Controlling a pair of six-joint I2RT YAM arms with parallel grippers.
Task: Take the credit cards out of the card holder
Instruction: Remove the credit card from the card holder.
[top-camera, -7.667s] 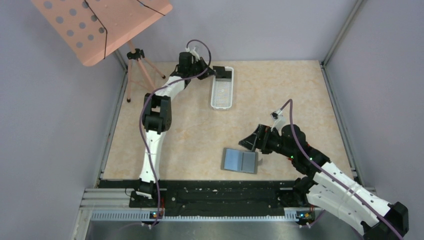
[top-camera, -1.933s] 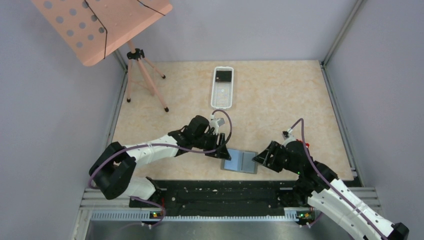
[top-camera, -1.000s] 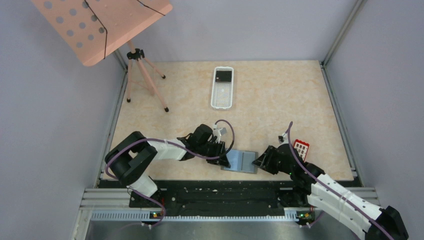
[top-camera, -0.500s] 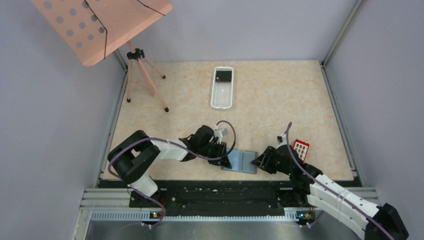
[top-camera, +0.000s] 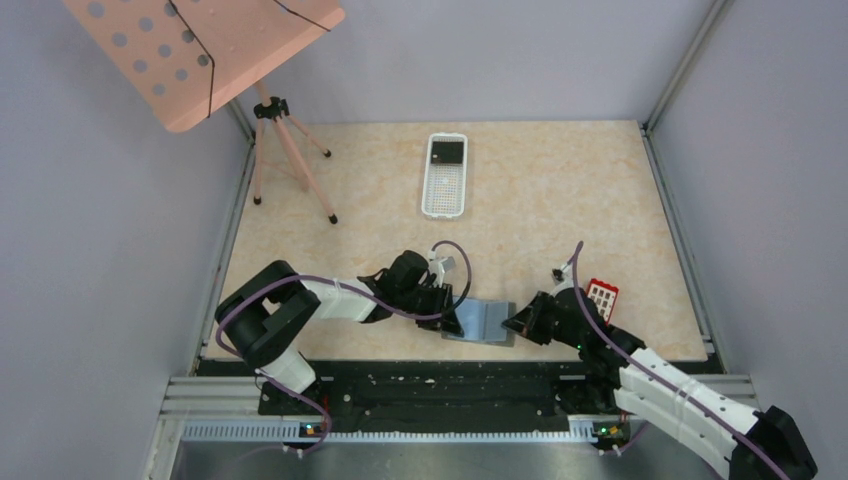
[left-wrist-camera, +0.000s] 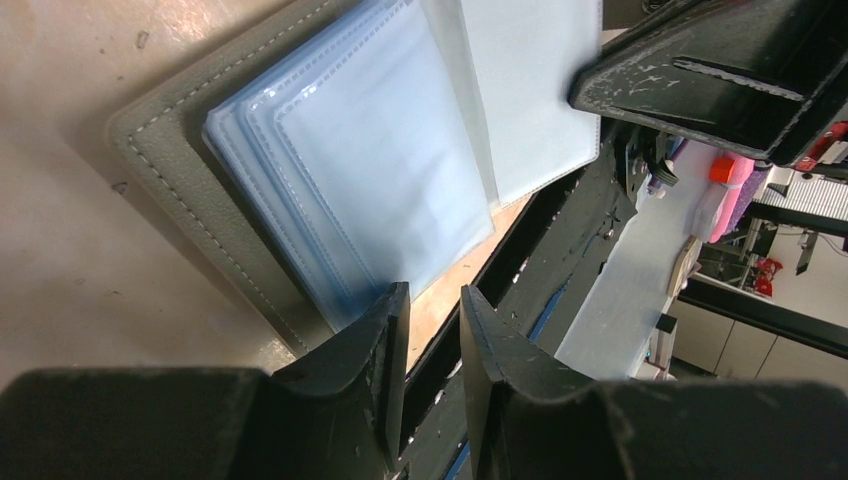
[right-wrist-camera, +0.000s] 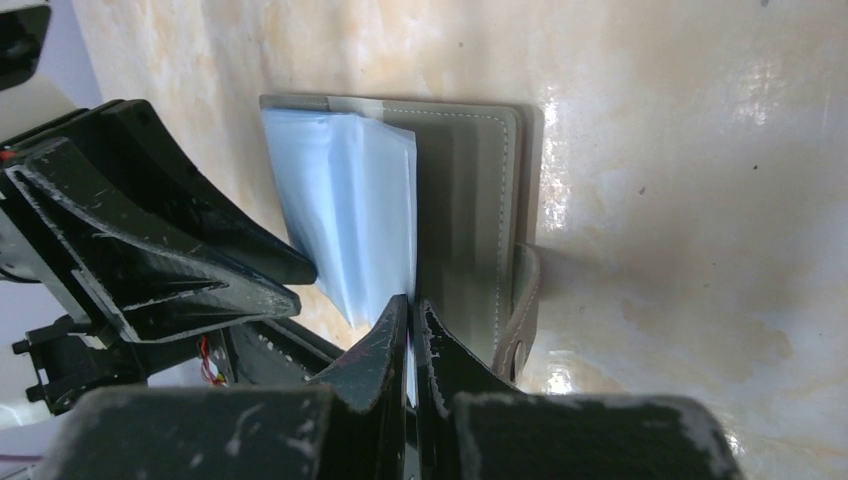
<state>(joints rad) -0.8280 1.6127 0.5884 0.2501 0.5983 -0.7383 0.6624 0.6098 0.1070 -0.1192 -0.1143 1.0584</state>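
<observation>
1. The card holder (top-camera: 483, 321) lies open and flat on the table (top-camera: 560, 200), close to its near edge and between the two grippers. Its long axis runs left to right, a little askew, with the fold running near to far.
2. In the left wrist view, a grey stitched corner of the holder points up and left. A fanned stack of pale blue plastic sleeves (left-wrist-camera: 370, 170) covers that half. In the right wrist view, the sleeves fill the left half and the right half is bare grey. A strap (right-wrist-camera: 522, 300) hangs off the outer edge of that grey half.
3. The left gripper (top-camera: 452, 316) sits at the holder's left edge. Its fingers (left-wrist-camera: 385, 340) stand a little apart, with bare table showing through the gap and nothing between them. One tip overlaps the holder's near corner; whether it presses down I cannot tell.
4. The right gripper (top-camera: 511, 324) is at the holder's right edge, its jaws closed tight. A thin pale sliver shows in the seam between them — card or sleeve, I cannot tell.
5. A red card (top-camera: 602, 296) with white squares lies on the table to the right of the right arm, out of the holder and apart from it.
6. The sleeves are milky and overlapping, so what they hold is hard to make out.
7. A white basket (top-camera: 445, 185) stands well apart towards the far side — the dark thing in its far end is too small to name.
</observation>
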